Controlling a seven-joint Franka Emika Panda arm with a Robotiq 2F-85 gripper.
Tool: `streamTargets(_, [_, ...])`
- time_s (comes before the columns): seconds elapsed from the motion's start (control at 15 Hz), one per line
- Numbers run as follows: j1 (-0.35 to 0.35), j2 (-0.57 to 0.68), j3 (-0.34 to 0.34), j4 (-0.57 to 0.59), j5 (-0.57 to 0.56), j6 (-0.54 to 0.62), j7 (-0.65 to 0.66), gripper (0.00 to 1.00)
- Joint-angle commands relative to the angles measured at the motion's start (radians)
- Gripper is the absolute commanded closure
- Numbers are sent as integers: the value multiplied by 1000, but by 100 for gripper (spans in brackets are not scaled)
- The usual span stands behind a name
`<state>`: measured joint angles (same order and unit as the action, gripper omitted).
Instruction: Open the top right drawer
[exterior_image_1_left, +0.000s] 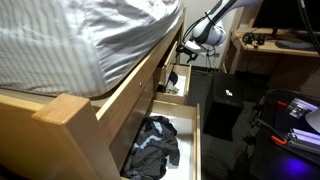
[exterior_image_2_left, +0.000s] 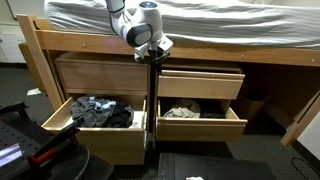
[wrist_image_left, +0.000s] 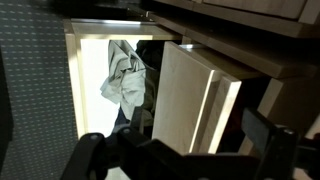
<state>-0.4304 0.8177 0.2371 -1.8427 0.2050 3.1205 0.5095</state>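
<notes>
The released pincer hovers upper-centre; the light-wood top right drawer looks stiff and heavy, probably best pulled by its top edge.

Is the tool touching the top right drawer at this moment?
Cannot tell. In an exterior view the tool sits by the upper corner of the top right drawer, but no view shows contact or a gap plainly.

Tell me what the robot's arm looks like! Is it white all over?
Mostly white! The arm is made of smooth, rounded white pieces with darker parts at the joints. Its end effector is black and chunky, with two thick dark fingers showing in the wrist view. I can make out black cables but no writing on it.
</notes>
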Motion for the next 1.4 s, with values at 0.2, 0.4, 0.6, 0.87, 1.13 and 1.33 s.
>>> streamTargets(0.2, [58,56,-53,78,123,-31,-62,0])
streamTargets(0.4, [79,130,-52,173,168,-2,-74,0])
streamTargets(0.6, [50,185,-1,284,177,-110,-123,0])
streamTargets(0.87, [70,181,-20,289,205,-131,-158,0])
streamTargets(1.13, [77,189,-28,305,220,-140,-163,0])
streamTargets(1.33, [163,237,-98,357,220,-110,-107,0])
